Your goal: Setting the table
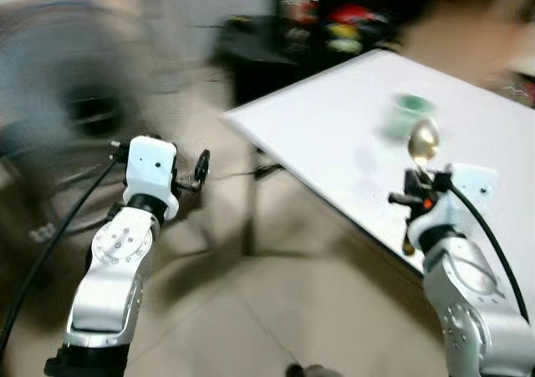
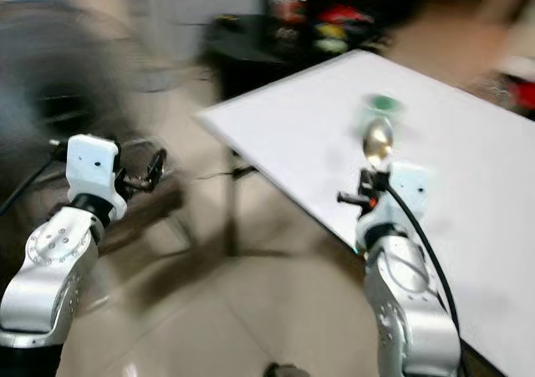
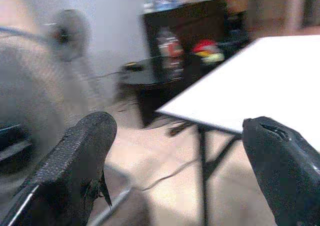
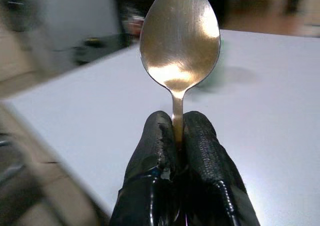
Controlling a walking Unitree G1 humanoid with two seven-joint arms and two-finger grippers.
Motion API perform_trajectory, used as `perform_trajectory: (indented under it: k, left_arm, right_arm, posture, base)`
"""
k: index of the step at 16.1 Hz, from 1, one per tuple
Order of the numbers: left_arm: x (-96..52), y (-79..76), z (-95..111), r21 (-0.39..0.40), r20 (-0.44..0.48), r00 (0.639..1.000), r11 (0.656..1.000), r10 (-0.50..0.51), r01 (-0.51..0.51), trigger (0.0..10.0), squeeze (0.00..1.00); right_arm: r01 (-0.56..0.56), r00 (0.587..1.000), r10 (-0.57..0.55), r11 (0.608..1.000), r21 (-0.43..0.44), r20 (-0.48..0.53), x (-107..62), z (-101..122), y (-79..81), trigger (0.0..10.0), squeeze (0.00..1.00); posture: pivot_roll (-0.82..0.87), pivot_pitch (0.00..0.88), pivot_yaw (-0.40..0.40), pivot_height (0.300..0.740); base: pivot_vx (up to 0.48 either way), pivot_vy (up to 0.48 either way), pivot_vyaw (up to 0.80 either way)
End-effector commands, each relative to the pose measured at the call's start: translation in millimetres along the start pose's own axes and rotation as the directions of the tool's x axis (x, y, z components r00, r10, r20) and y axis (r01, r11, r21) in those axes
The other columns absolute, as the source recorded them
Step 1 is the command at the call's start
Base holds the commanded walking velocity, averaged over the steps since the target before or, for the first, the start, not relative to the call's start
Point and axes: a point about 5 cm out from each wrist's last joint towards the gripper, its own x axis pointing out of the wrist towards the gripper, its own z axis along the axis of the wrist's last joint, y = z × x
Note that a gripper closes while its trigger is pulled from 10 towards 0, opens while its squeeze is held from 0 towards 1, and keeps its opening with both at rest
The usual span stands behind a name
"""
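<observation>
Pinched between the closed fingers of the right gripper [image 4: 177, 136], a spoon [image 4: 180, 40] is held upright over the white table's [image 1: 334, 126] near edge. Beyond it a green object [image 1: 414, 105] is seen blurred. The left gripper [image 3: 175, 161] is held spread wide above the floor.

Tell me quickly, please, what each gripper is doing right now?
Left gripper: open, holding nothing, off the table's side.
Right gripper: shut on the spoon, bowl up, over the white table.

Bright even light, heavy motion blur esp. background, prob. camera moving.
</observation>
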Motion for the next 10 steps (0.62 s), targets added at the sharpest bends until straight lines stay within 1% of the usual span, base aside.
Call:
perform_trajectory:
  k: [1, 4, 8, 10]
  left_arm:
    - [-0.8, 1.9, 1.4, 0.002, -0.001, 1.000, 1.000, 0.013, -0.013, 10.0, 0.00]
    - [-1.4, -0.1, 1.4, -0.008, 0.004, 1.000, 1.000, 0.001, -0.001, 10.0, 0.00]
    - [0.3, -0.3, 1.9, -0.007, 0.005, 1.000, 1.000, -0.009, 0.009, 10.0, 0.00]
    - [1.3, 0.5, 1.9, -0.003, 0.005, 1.000, 1.000, -0.010, 0.010, 10.0, 0.00]
  right_arm:
    - [-0.012, 1.000, 0.012, 1.000, 0.006, -0.008, -1.0, -1.1, 0.4, 10.0, 0.00]
    - [-0.008, 1.000, 0.008, 1.000, 0.005, -0.010, -1.2, -2.7, -0.4, 10.0, 0.00]
    - [-0.017, 1.000, 0.017, 1.000, 0.012, -0.011, -3.1, -3.4, 2.3, 10.0, 0.00]
    - [-0.021, 1.000, 0.021, 1.000, 0.008, -0.018, -3.4, -5.1, 2.6, 10.0, 0.00]
  posture:
    - [0.03, 0.000, -0.025, 0.740]
    - [0.03, 0.000, -0.028, 0.740]
    - [0.02, 0.000, -0.018, 0.740]
    - [0.02, 0.000, -0.015, 0.740]
  base:
    - [0.000, 0.000, -0.80]
    - [0.000, 0.000, -0.80]
    - [0.000, 0.385, -0.80]
    - [0.000, 0.405, 0.00]
